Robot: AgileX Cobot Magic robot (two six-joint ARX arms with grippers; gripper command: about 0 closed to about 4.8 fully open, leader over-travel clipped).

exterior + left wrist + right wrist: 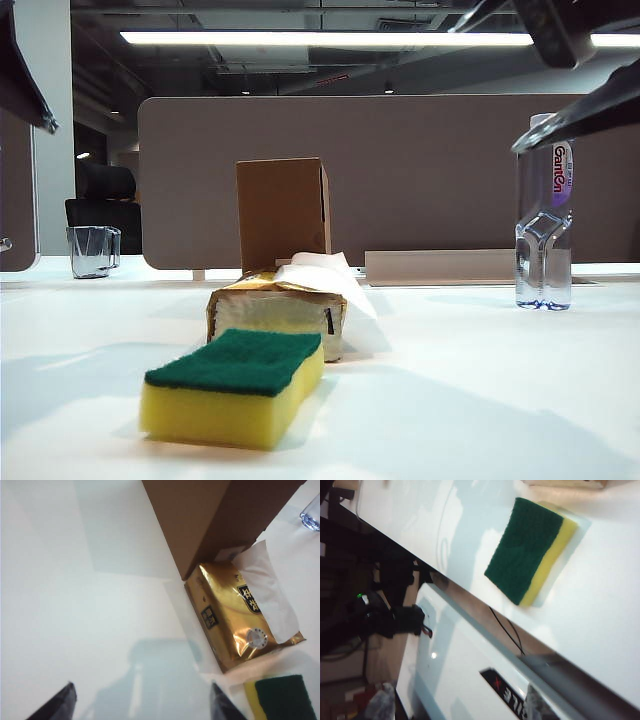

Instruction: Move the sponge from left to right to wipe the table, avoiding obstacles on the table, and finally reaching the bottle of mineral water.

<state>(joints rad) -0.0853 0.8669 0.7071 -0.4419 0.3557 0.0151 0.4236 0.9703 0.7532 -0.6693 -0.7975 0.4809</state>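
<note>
A: Starting with the table [480, 400]: it is white and bare around the sponge [236, 385], which lies flat near the front, green side up, with nothing touching it.

B: And behind it?

A: The box [281, 212] stands upright farther back. The tissue pack [277, 312] lies in front of the box and just behind the sponge. The bottle [545, 215] stands well apart on the right, and a glass cup [93, 250] sits far left.

B: Where are the claws?

A: Both are up off the table. The left gripper [142, 700] hangs over bare table beside the pack, fingers spread with nothing between them. Of the right gripper [457, 705], only blurred finger tips show in its wrist view, looking down on the sponge from above; I cannot tell how wide it stands, though it holds nothing.

B: So which step is this?

A: I judge it the very start: the sponge is not yet grasped and no wiping has begun. Next, one claw must descend, close on the sponge, then sweep it rightward in front of the pack toward the bottle.
</note>
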